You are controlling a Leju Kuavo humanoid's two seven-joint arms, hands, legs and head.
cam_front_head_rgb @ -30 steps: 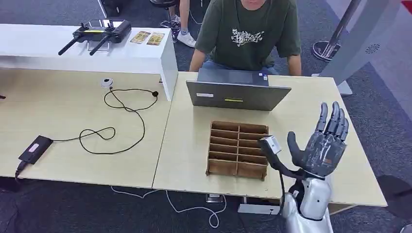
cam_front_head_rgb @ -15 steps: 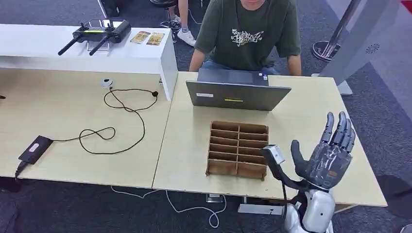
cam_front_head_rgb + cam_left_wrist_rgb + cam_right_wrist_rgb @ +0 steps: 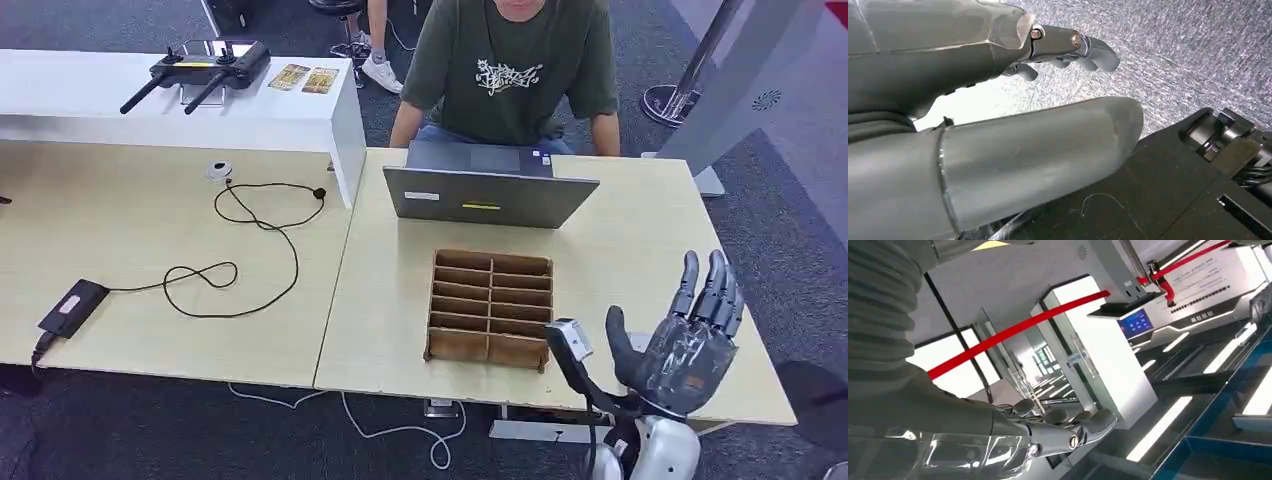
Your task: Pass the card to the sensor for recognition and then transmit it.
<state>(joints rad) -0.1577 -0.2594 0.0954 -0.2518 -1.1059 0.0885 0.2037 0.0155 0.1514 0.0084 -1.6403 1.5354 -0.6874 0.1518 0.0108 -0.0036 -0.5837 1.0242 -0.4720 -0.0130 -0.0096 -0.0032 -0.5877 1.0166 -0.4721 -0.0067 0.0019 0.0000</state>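
right hand (image 3: 685,345): dark grey fingers | silver forearm | black cable

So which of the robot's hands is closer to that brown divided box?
The right. The right hand is raised, fingers spread, over the table just beside the brown divided box. The left hand hangs low over the carpet, away from the tabletop.
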